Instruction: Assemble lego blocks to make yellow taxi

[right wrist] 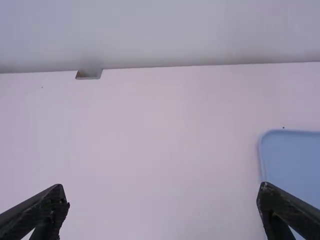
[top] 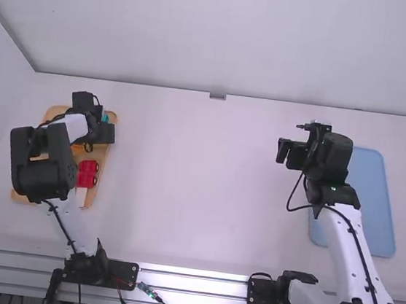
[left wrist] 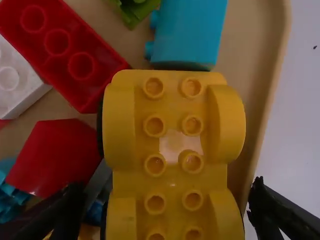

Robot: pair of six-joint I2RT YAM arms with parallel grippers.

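my left pincer point(top: 104, 133) is over the tan tray point(top: 93, 200), its fingers standing wide. in the left wrist view the yellow piece point(left wrist: 172, 150), studded and round-shouldered, lies in the tray near its rim, in the space between my two fingertips; i cannot tell whether either one touches it. a light-blue block point(left wrist: 189, 32) sits close by the yellow piece along that same rim. farther into the tray are a long red block point(left wrist: 57, 42), a white block point(left wrist: 17, 77) and a short red block point(left wrist: 57, 155). my right pincer point(top: 284, 151) is well apart from the tray, above the worktop point(top: 200, 181), wide too and with nothing in it, near a blue tray point(top: 380, 216).

the yellow piece's end is cut off by the view's edge, and something grey and dark beside it is hard to make out. my left arm covers part of the tray in the high view.
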